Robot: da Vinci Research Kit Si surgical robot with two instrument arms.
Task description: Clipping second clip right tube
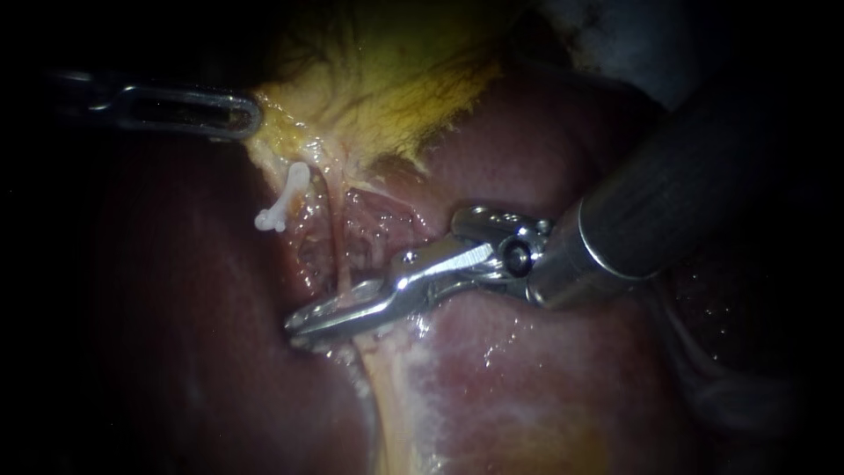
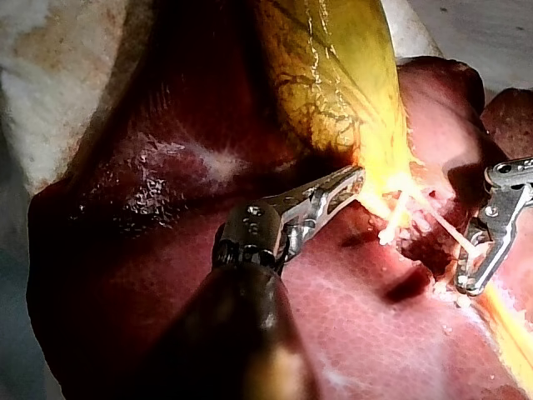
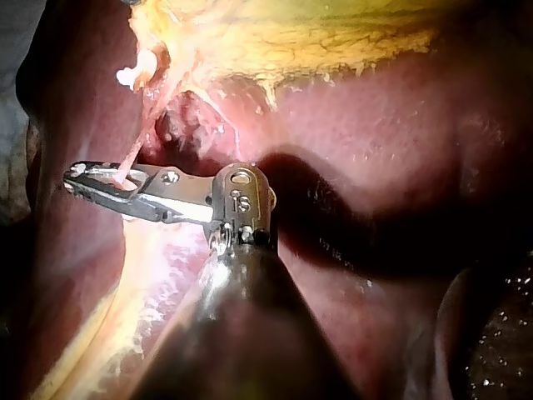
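at centre frame my right instrument (image 1: 299,327) has its jaws open around the right tube (image 1: 338,264), which runs down from the gallbladder (image 1: 378,79) onto the liver (image 1: 545,387). 1 white clip (image 1: 283,204) sits just left of that tube. upper left, my left instrument (image 1: 251,116) holds the gallbladder's edge in closed jaws

Right instrument (image 1: 303,324) is shiny metal, clip (image 1: 286,198) white plastic, liver (image 1: 527,387) glossy
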